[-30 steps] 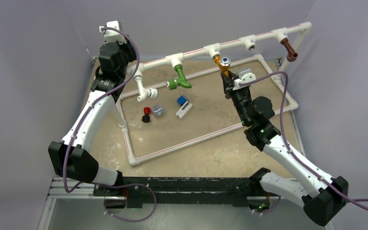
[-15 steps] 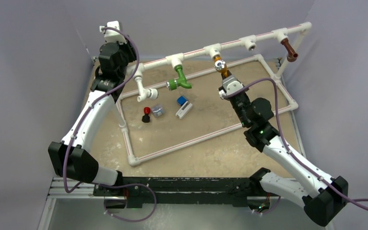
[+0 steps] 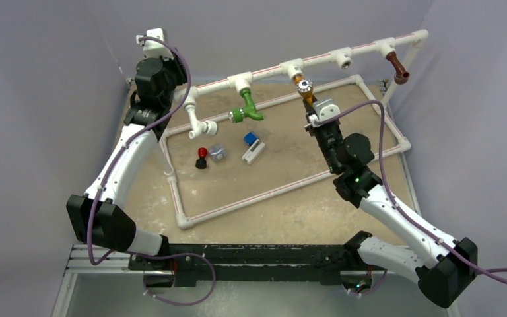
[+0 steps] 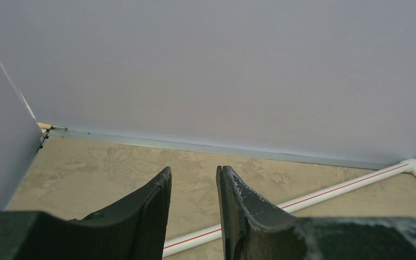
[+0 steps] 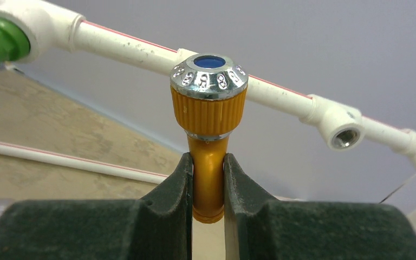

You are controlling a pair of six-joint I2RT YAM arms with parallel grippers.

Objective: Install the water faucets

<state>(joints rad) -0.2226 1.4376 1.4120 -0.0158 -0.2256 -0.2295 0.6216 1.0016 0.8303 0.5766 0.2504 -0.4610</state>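
The orange water faucet (image 3: 305,91) with its silver cap (image 5: 209,77) hangs under a tee of the raised white pipe rail (image 3: 270,69). My right gripper (image 5: 206,157) is shut on its orange spout from below; in the top view the right gripper (image 3: 311,109) sits just under the faucet. The green faucet (image 3: 247,105) is in the tee to the left, and the brown faucet (image 3: 397,68) is in the tee at the far right. My left gripper (image 4: 193,170) is raised at the back left corner, jaws apart with nothing between them.
An empty tee socket (image 3: 346,63) sits on the rail between the orange and brown faucets. A rectangular pipe frame (image 3: 257,198) lies on the table. Inside it lie a red-and-black knob (image 3: 202,157), a small clear piece (image 3: 218,152) and blue-and-white parts (image 3: 252,142).
My right wrist has twisted while holding the orange faucet, turning its cap from facing the camera toward the left. The left arm has not moved.
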